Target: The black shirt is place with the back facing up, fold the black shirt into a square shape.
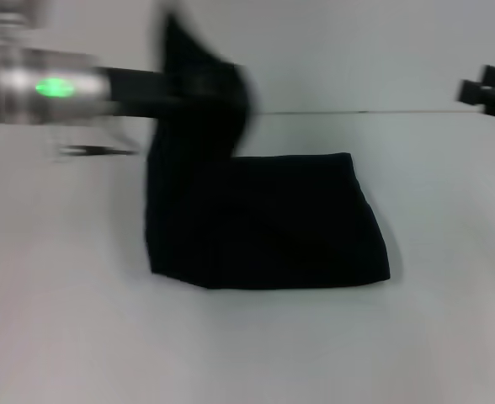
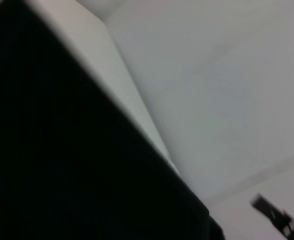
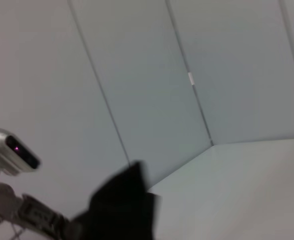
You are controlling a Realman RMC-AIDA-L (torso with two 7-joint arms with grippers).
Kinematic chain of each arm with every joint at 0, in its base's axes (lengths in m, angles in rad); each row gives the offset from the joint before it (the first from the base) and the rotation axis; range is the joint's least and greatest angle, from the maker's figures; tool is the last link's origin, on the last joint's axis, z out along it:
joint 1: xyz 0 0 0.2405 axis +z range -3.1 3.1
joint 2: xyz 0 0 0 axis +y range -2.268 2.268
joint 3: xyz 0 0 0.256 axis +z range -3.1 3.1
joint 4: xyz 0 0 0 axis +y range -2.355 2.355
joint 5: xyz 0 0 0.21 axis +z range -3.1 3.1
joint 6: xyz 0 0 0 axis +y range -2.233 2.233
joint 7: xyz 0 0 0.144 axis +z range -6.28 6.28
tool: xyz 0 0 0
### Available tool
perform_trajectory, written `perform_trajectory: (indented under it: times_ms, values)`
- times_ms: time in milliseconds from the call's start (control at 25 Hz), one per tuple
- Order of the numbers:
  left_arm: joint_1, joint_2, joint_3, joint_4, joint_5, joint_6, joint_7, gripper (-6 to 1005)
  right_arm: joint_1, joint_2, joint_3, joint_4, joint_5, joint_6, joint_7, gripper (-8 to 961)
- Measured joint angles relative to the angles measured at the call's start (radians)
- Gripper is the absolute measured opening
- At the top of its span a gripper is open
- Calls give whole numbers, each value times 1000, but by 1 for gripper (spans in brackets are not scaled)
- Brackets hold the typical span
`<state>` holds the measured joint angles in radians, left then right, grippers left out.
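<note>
On white table (image 1: 62,337): black shirt (image 1: 273,223), partly folded, near-square, left edge lifted off surface.
Left gripper (image 1: 199,88): raised above shirt's left side, clamped on lifted cloth.
Right gripper (image 1: 489,88): far right, clear of shirt; fingers open.
</note>
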<state>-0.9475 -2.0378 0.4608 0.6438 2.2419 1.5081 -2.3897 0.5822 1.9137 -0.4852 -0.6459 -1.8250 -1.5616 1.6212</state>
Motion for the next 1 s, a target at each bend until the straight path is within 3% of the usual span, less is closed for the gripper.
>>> perform_trajectory:
  times_ms: [80, 160, 200, 240, 320, 400, 520, 560, 760, 840, 880, 1000]
  values:
    - [-43, -75, 51, -19, -8, -85, 8, 53, -29, -30, 12, 0, 12, -23, 0, 940]
    - [-69, -125, 95, -68, -46, -191, 32, 60, -52, -59, 32, -1, 16, -48, 0, 940]
    - [-83, -136, 117, -133, -103, -263, 72, 63, -58, -67, 37, -1, 16, -57, 0, 940]
    - [-92, -136, 127, -179, -144, -309, 102, 66, -65, -75, 42, -2, 17, -64, 0, 940]
    - [-111, -136, 128, -408, -325, -425, 283, 73, -73, -88, 46, -5, 13, -64, 0, 940]
    - [-107, -139, 86, -566, -438, -470, 480, 79, -72, -97, 44, -5, 1, -47, 6, 940]
    - [-81, -139, 10, -681, -501, -463, 682, 89, -60, -100, 37, -5, -19, -21, 27, 940]
    - [-69, -139, -3, -688, -501, -443, 714, 92, -52, -100, 37, -4, -35, -8, 39, 940]
    - [13, -135, -1, -632, -497, -277, 714, 311, -15, -91, 35, 8, -124, 42, 133, 940]
    - [35, -133, -1, -603, -498, -247, 709, 466, 1, -86, 35, 6, -163, 68, 195, 940]
    - [64, -132, 0, -561, -498, -214, 698, 544, 10, -84, 34, 6, -182, 83, 229, 940]
    - [143, -118, 1, -414, -498, -204, 625, 637, 38, -81, 28, 8, -247, 122, 325, 940]
